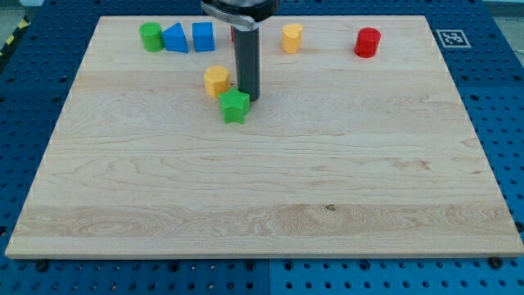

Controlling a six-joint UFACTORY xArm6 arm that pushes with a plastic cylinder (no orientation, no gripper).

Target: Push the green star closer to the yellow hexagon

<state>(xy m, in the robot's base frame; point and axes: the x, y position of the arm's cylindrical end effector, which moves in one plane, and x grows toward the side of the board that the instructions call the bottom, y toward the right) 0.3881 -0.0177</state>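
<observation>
One arm only, no pincer on it, so no jaw state to give: it ends in a dark rod that comes down near-vertical from the far edge of the view. My tip (249,99) sits on the tabletop (262,197), touching or just beside the green star (235,106) at the star's far-right corner. The rod covers part of something red behind it; can't tell what that is.

Green star lies left of centre, in the far half of the tabletop. Yellow hexagon (216,80) is just beside it, to the far left, w/ a narrow gap or maybe contact; can't tell which.

Counts: 2 yellow blocks, the hexagon near the star and a 2nd yellow block (292,38) in the far row, right of the rod. 2 blue blocks, a blue triangle-like block (175,38) and a blue cube (203,36), side by side at far left. 2 green, the star plus a green cylinder (151,37) at the far-left end of the row. 2 red, a cylinder (368,42) alone at far right plus the thing partly hidden behind the rod.
</observation>
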